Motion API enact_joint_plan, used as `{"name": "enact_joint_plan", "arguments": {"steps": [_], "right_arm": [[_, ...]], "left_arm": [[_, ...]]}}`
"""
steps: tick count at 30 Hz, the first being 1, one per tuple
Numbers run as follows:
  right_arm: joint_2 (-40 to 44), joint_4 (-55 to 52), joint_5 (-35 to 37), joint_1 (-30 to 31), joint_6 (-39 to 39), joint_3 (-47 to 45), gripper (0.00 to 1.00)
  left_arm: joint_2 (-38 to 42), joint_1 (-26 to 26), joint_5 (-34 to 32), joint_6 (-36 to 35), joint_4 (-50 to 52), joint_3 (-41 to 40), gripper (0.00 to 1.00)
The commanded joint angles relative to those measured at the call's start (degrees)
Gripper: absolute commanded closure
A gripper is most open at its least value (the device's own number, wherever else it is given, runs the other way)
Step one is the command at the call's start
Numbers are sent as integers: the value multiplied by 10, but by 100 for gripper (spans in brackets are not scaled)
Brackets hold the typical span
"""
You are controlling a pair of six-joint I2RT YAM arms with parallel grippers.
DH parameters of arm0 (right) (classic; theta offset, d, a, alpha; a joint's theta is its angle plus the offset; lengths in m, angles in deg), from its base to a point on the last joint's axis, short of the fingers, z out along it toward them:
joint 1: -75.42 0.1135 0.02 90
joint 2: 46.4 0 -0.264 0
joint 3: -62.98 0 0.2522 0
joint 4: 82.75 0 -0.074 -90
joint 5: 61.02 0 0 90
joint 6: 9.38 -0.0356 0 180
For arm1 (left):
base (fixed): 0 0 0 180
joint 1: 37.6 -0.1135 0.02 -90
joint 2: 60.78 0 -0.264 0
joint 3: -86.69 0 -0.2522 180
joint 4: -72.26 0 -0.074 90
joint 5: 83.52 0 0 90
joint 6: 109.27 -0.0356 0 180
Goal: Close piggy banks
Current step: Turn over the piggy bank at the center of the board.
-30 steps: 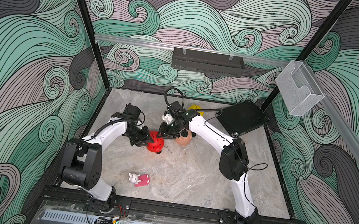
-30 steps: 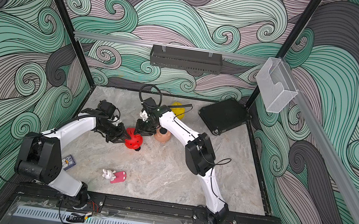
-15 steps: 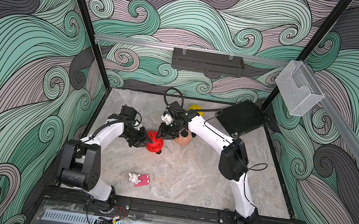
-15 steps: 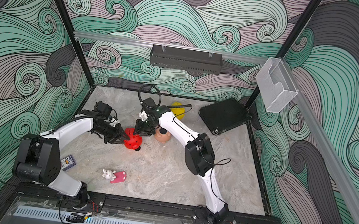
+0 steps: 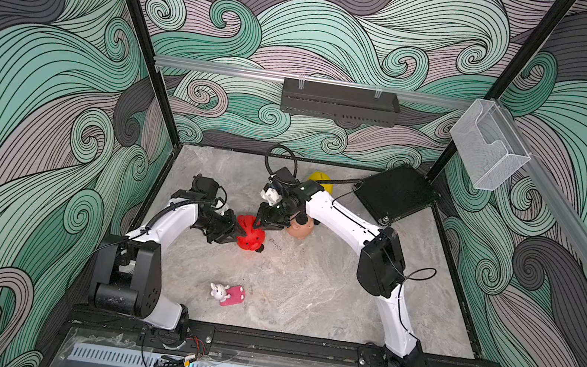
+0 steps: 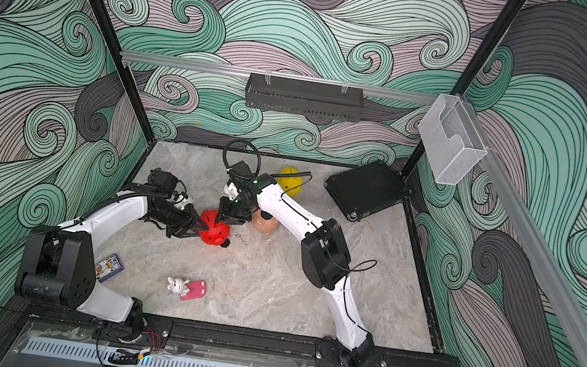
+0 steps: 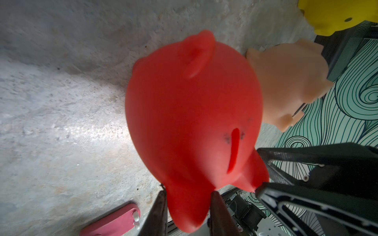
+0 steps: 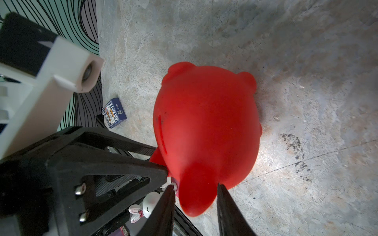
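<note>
My left hand (image 5: 236, 229) clenched the round red plastic piggy bank (image 5: 251, 236); my right hand (image 5: 262, 225) straddled its opposite nub, perhaps gripping.

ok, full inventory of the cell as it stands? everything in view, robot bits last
red piggy bank: 1, red, mid-table, between both pincers
peach piggy bank: 1, peach-pink, just right of the red one
yellow piggy bank: 1, yellow, near the back wall
bunny toy: 1, white with a pink flat piece, front of table
card box: 1, blue, front left
flat pad: 1, black, far right corner
tray: 1, black, on the rear rail
holder: 1, clear, on the right rail
table: 1, grey marble look
arms: 2, white and black, left arm, right arm
left pincer: 1, black, shut on a nub of the red piggy bank
right pincer: 1, black, straddling another nub; grip unclear
</note>
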Motion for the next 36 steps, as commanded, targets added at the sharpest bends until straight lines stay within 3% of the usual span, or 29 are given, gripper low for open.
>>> {"name": "enact_joint_plan", "arguments": {"steps": [1, 6, 36], "right_arm": [[29, -5, -16, 13, -3, -5, 64], [37, -5, -14, 18, -3, -14, 64], [44, -4, -7, 29, -2, -17, 66]], "left_arm": [[-7, -12, -85, -4, 51, -27, 78], [-3, -20, -89, -5, 50, -37, 72], [14, -65, -104, -36, 88, -33, 68]]}}
